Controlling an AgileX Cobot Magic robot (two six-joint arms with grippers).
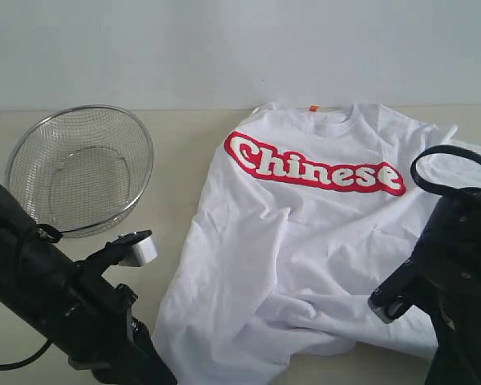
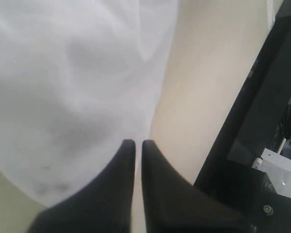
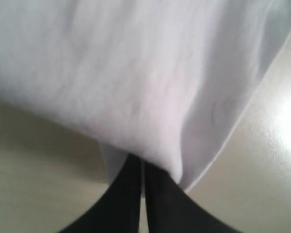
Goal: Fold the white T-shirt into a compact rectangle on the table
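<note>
R fingers [image 3: 121, 204] are pinching shirt [image 1: 305, 233] by its hem; L fingers [image 2: 116, 194], shut too, are sitting at hem's edge, grip unclear.

**What the shirt scene keeps out of sight**

In the exterior view the right arm [image 1: 457, 265] covers the sleeve and lower corner of the white T-shirt [image 1: 305, 241] on that side. The left arm [image 1: 56, 297] runs off the bottom edge, so neither gripper's tips show there, and the shirt's near hem is cut by the same edge. The orange neck tag [image 1: 312, 107] is too small to read. In the left wrist view the cloth is a soft blur. Whether the left gripper [image 2: 134, 144], its fingers pressed together, catches the hem cannot be told. In the right wrist view the right gripper [image 3: 142, 167] is closed on a fold that hides its tips.
</note>
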